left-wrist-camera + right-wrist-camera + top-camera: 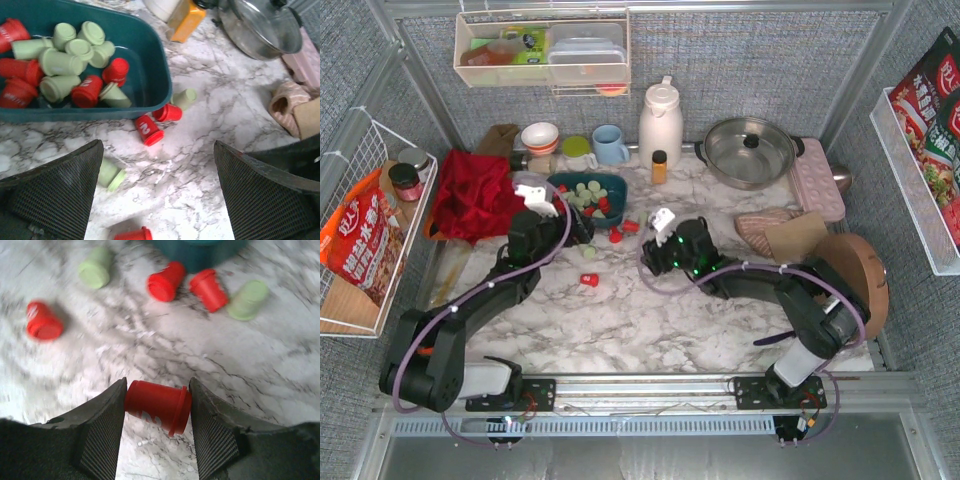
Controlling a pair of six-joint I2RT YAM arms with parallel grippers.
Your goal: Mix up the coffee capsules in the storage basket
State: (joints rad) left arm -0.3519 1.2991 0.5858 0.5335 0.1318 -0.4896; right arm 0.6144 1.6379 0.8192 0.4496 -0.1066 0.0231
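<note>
Your right gripper (157, 390) is clenching one red capsule (154, 404) between its two fingers. The capsule is lying sideways across the jaws, low over the marble table (150, 345), and it is not touching the table. Your left gripper (156, 150) is standing wide apart and is grasping nothing; it is hovering over the table, near the front wall of the basket (152, 65).

The basket is sitting toward the back of the table, in front of the left arm. Inside it a heap of capsules (60, 62) is lying, red ones and green ones together, most of them on their sides. Five loose capsules are lying outside on the table. Two red ones (148, 130) and one green one (185, 97) are resting just beside the near right corner of the basket. Another green one (111, 174) and another red one (132, 234) are lying nearer to the arms. A steel pot (260, 30) is standing to the right of the basket, well apart from it.
</note>
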